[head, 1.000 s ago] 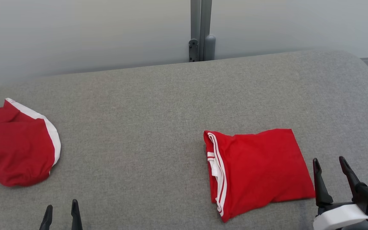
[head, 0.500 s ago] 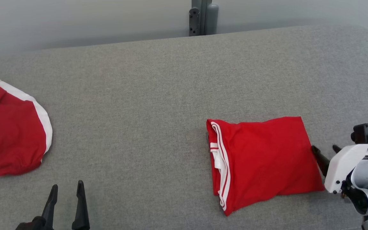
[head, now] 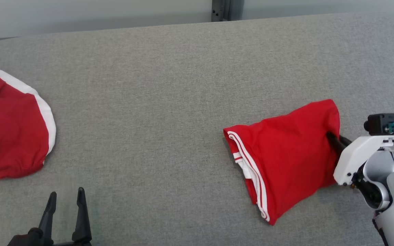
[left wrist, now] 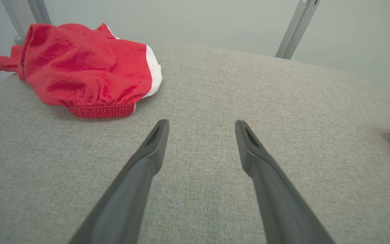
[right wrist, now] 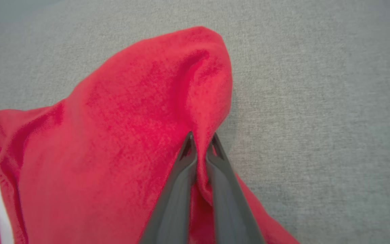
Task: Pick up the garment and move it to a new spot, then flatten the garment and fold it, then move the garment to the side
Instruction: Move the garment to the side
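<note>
The garment (head: pixel 286 150) is a folded red piece with white stripes along its left edge, lying right of centre on the grey surface. My right gripper (head: pixel 333 138) is shut on the garment's right edge, which is bunched up. In the right wrist view the two fingers (right wrist: pixel 186 169) pinch a ridge of the red garment (right wrist: pixel 130 135) between them. My left gripper (head: pixel 65 205) stands open at the lower left with nothing between its fingers, and the left wrist view shows it (left wrist: pixel 201 127) hovering over bare fabric.
A second red garment with a white band (head: pixel 9 126) lies crumpled at the far left, also seen as the red heap (left wrist: pixel 80 67) in the left wrist view. The grey padded surface (head: pixel 156 102) ends at a pale wall with a metal post (head: pixel 226 6).
My right gripper has closed on the garment's right edge and pinched it, bunching the cloth. The head camera has tilted down, so the whole picture shifted.
</note>
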You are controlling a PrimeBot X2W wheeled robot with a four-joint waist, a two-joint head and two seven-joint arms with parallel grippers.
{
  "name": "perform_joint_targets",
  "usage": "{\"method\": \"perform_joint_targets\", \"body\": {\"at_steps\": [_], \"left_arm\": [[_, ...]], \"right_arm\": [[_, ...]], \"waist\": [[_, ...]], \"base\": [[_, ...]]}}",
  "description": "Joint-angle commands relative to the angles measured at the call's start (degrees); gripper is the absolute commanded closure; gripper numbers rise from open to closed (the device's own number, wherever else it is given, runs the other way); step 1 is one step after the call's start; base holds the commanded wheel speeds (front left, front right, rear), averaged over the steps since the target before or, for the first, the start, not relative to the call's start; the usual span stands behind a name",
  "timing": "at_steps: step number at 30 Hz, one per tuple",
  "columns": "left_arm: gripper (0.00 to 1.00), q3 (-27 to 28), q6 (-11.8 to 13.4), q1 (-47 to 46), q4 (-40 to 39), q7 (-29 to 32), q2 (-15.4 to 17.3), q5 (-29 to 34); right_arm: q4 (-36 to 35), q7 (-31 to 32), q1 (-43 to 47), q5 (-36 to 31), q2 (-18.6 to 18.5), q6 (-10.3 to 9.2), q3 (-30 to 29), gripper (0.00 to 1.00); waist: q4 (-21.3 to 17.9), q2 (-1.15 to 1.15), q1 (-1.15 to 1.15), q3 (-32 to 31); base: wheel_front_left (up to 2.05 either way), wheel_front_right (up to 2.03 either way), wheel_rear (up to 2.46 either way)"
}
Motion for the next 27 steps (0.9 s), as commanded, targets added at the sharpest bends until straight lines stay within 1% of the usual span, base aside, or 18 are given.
{"method": "perform_joint_targets", "body": {"at_steps": [1,3,6,9,12,16,19,23,26,27], "left_arm": [[0.00,0.28,-0.13,-1.35,-0.46,-0.15,0.70,-0.05],[0.00,0.68,-0.14,-1.62,-1.05,-0.13,1.21,-0.15],[0.00,0.64,-0.14,-2.74,-2.16,-0.08,2.30,-0.50],[0.00,-0.34,-0.14,-3.83,-3.07,-0.08,4.35,-0.90],[0.00,-1.49,-0.14,-5.38,-4.04,-0.07,6.43,-1.32],[0.00,-3.28,-0.13,-7.02,-5.01,-0.07,9.15,-1.84],[0.00,-3.85,-0.13,-7.95,-5.69,-0.07,10.33,-2.16],[0.00,-3.35,-0.11,-7.52,-5.51,-0.07,10.55,-1.74],[0.00,-2.88,-0.09,-6.71,-5.25,-0.08,10.03,-1.48],[0.00,-2.77,-0.07,-6.50,-5.15,-0.07,9.82,-1.47]], "right_arm": [[-0.22,-1.10,-1.76,-0.71,-0.80,-0.02,-0.10,1.00],[-0.05,-1.93,-4.19,-1.40,-1.52,-0.02,-0.21,1.00],[0.73,-3.73,-7.71,-3.58,-2.91,-0.02,-1.96,1.00],[2.78,-5.48,-11.61,-7.72,-3.86,-0.02,-5.45,1.00],[4.89,-7.64,-15.56,-12.10,-3.55,-0.02,-10.72,1.00],[8.01,-10.74,-20.64,-18.46,-3.03,-0.02,-18.33,1.00],[10.18,-11.16,-23.92,-22.88,-2.16,-0.02,-24.28,1.00],[11.54,-11.87,-26.62,-27.99,-1.98,-0.02,-30.10,1.00],[12.21,-12.87,-27.93,-31.10,-1.47,-0.02,-33.00,1.00],[12.32,-13.38,-28.12,-32.33,-1.28,-0.02,-33.92,0.75]], "waist": [[-2.23,0.00,0.00,1.47],[-4.11,0.00,0.00,2.64],[-6.80,0.00,0.00,4.97],[-9.28,0.00,0.00,8.07],[-10.39,0.00,0.00,11.21],[-10.13,0.00,0.00,15.22],[-8.87,0.00,0.00,17.52],[-7.04,0.00,0.00,19.09],[-6.34,0.00,0.00,19.13],[-6.24,0.00,0.00,18.98]], "base": [[0.00,0.00,0.00],[0.00,0.00,0.00],[0.00,0.00,0.00],[0.00,0.00,0.00],[0.00,0.00,0.00],[0.00,0.00,0.00],[0.00,0.00,0.00],[0.00,0.00,0.00],[0.00,0.00,0.00],[0.00,0.00,0.00]]}}
